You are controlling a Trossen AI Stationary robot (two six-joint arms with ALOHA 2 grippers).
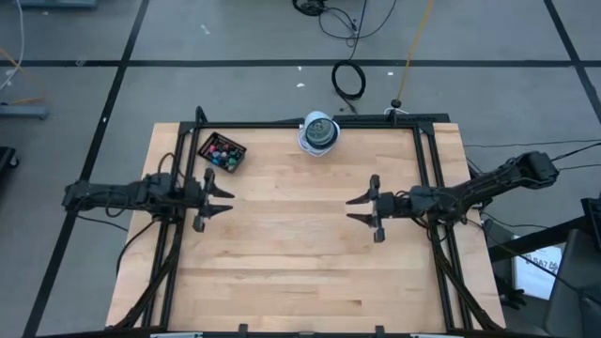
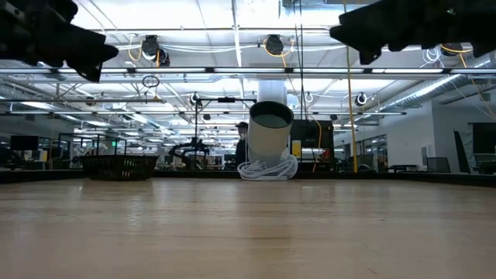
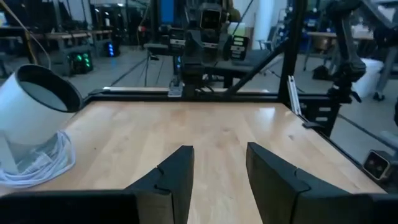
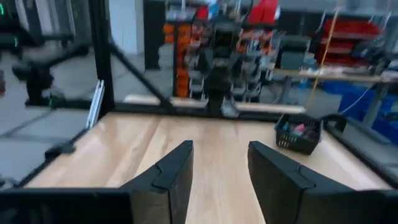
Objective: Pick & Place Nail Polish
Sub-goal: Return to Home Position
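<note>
Left pincer (image 1: 223,202) and right pincer (image 1: 350,208) (two, both empty) hang spread; one black basket (image 1: 231,142) holds nail polish (image 1: 222,155).

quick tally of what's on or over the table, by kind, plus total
Black basket: 1
White cylinder with a coiled white cable: 1
Robot hands: 2, left hand and right hand, both open and empty
Nail polish bottles: in the basket, too small to count
Total without the bottles: 4
</note>
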